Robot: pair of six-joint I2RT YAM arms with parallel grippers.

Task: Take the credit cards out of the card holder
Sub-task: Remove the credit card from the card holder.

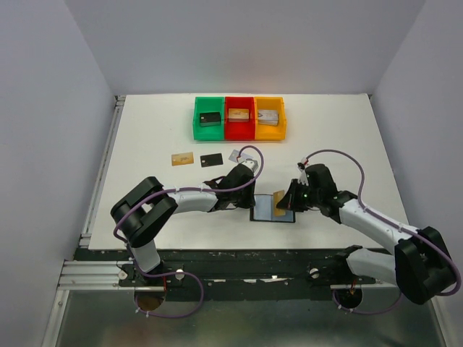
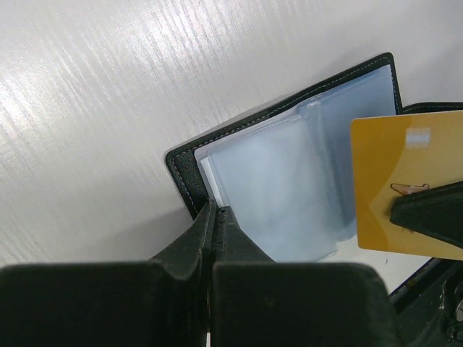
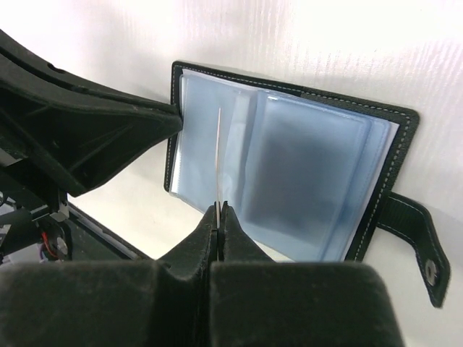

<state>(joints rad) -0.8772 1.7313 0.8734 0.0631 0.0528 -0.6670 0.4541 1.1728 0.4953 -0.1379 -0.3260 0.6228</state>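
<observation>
The pale patch on the tan-gold card [image 2: 405,181] is too blurred to read. The card holder [image 1: 264,211] lies open on the surface [image 1: 333,130]. It is black with pale stitching, its bluish glossy pockets face up, and its long axis runs left to right. The right gripper [image 3: 219,211] jaws pinch the tan-gold card edge-on over the pockets. The left gripper [image 2: 215,214] jaws are pressed together against the holder's corner. Beyond the holder lie a second tan card [image 1: 182,157], a black card [image 1: 211,160] and a silver card [image 1: 237,155].

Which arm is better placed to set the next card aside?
Left. The right gripper is shut on the tan-gold card above the card holder; the left gripper is shut at the holder's edge, nearer the loose cards.
</observation>
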